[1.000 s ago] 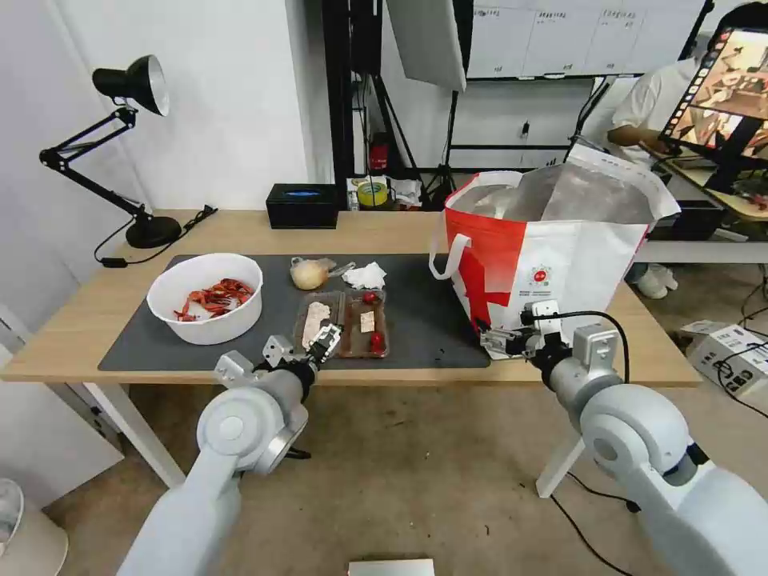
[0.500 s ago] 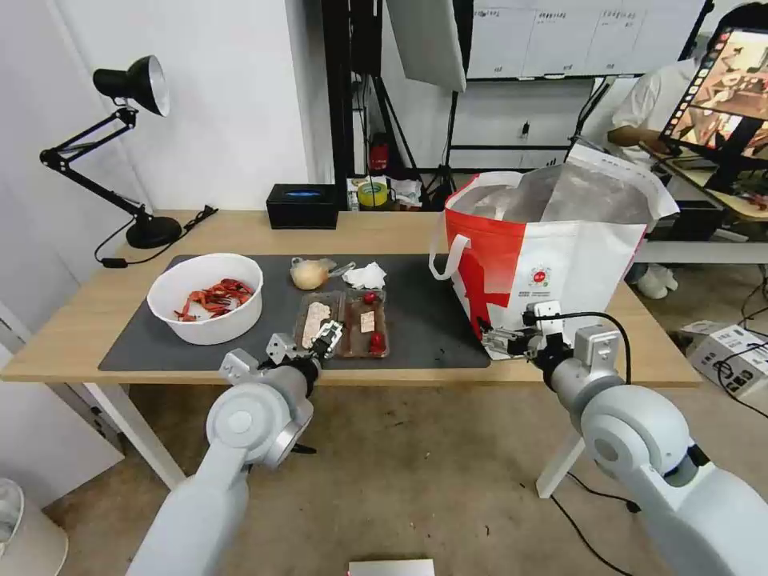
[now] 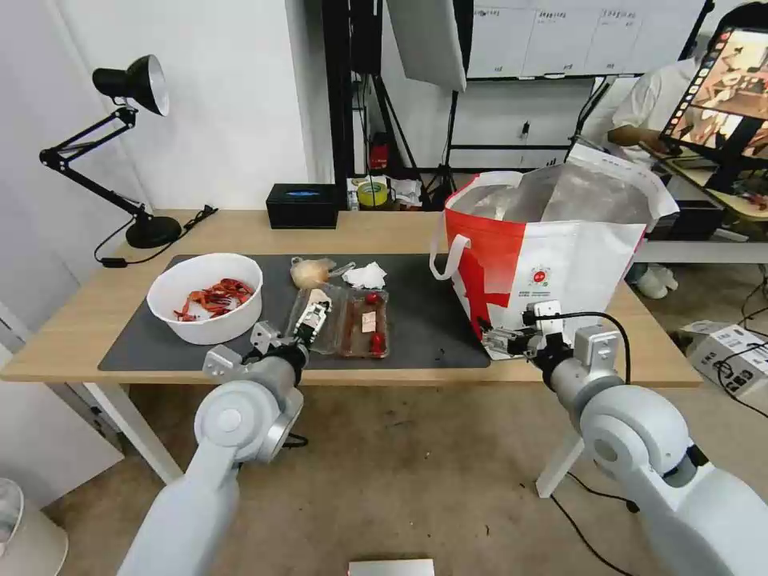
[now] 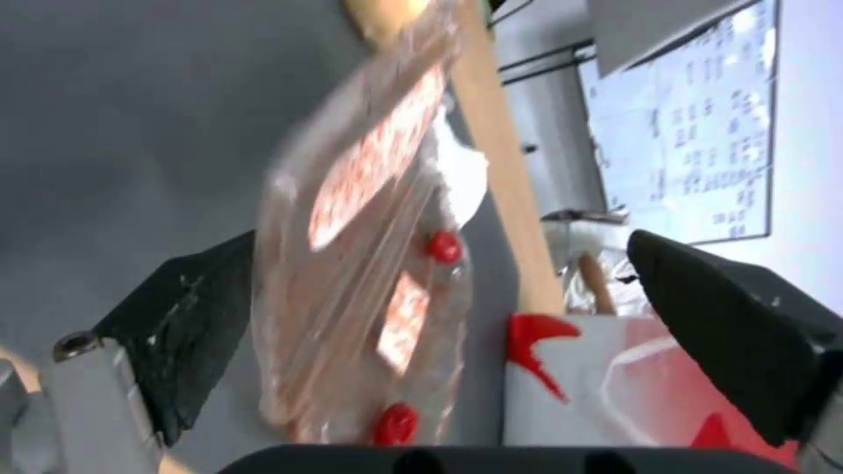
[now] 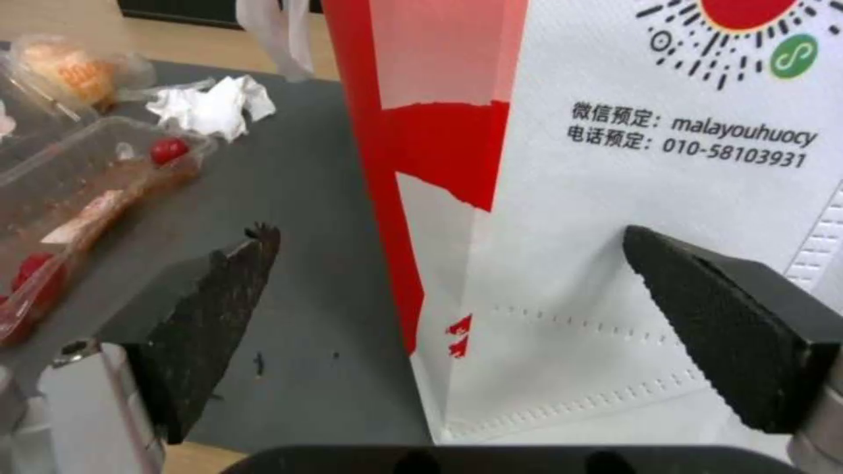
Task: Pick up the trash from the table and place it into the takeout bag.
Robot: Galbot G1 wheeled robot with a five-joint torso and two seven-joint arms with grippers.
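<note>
On the table (image 3: 240,232) a white bowl of red shells (image 3: 206,298) stands at the left of the dark mat (image 3: 424,312). Behind the clear two-part tray (image 3: 364,324) lie a tan wrapped lump (image 3: 309,273) and a crumpled tissue (image 3: 366,276). My left gripper (image 3: 312,316) is open at the tray's left half, which is tipped up. In the left wrist view the tilted tray (image 4: 352,263) leans between the spread fingers of the left gripper (image 4: 439,263). The takeout bag (image 3: 552,256) stands open on the right. My right gripper (image 3: 498,340) is open at its near lower corner (image 5: 457,316).
A black desk lamp (image 3: 132,152) stands at the table's far left corner and a small black box (image 3: 302,206) sits at the back edge. Stands, a whiteboard and a seated person are behind the table. Bare mat lies between tray and bag.
My left gripper has moved left and farther in over the mat. The tray's left half has tipped up against it. The right arm has hardly moved.
</note>
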